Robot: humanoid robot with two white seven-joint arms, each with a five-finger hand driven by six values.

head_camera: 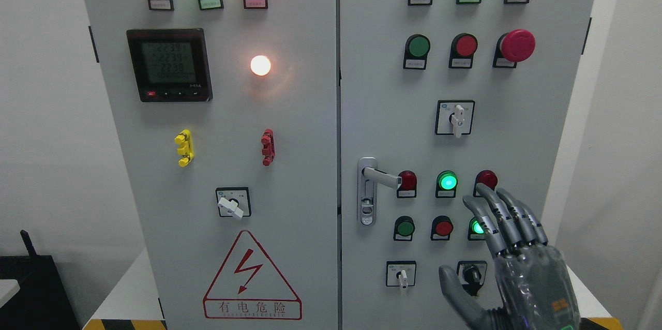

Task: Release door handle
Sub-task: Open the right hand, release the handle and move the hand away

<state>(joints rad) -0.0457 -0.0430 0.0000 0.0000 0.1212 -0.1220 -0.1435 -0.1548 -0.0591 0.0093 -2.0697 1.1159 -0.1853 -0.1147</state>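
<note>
- The right hand, glossy grey with jointed metal-look fingers, rose at the lower right, fingers spread straight and holding nothing.
- Its fingertips overlapped round lamps on the cabinet's right door; contact could not be told.
- The handle, a chromed lever on a tall rounded plate, stuck out level to the right, well left of the hand and untouched.
- Farther up sat a domed red mushroom button and a square black meter.
</note>
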